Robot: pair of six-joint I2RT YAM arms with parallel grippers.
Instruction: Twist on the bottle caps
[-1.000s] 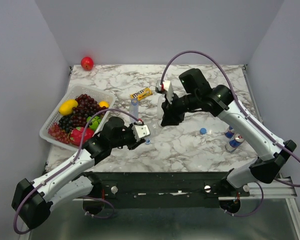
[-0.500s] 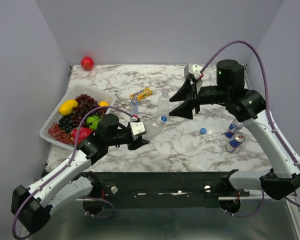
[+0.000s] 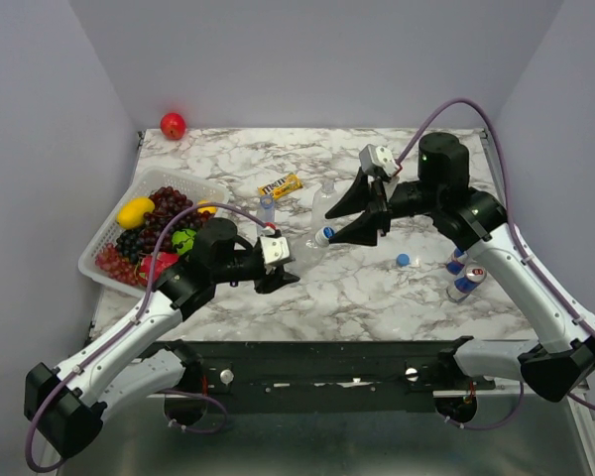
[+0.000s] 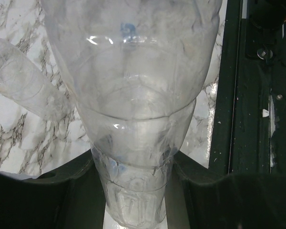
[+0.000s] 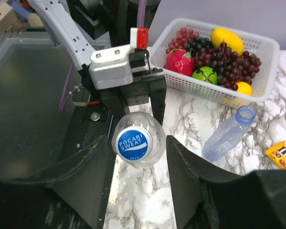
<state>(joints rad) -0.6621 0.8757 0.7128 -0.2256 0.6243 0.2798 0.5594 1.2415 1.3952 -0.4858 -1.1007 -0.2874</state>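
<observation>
From above, the left gripper (image 3: pixel 286 266) held a wide clear plastic bottle (image 3: pixel 307 245) roughly upright. A small round blue cap (image 3: pixel 404 260) lay loose nearby. Left wrist: its jaws squeezed that bottle's bottom. Right wrist: the right gripper (image 5: pixel 136 148) stood open around the fitted blue cap (image 5: pixel 133 142), not touching. The slim blue-tinted bottle (image 5: pixel 227 134) had none.

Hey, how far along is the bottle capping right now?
Looks done: one blue cap sits on the clear bottle that the left gripper holds roughly upright. In hand: the right gripper has open jaws flanking that cap; how tight it is I can't tell. Left: the slim bottle stands uncapped, and a loose cap lies on the table.
</observation>
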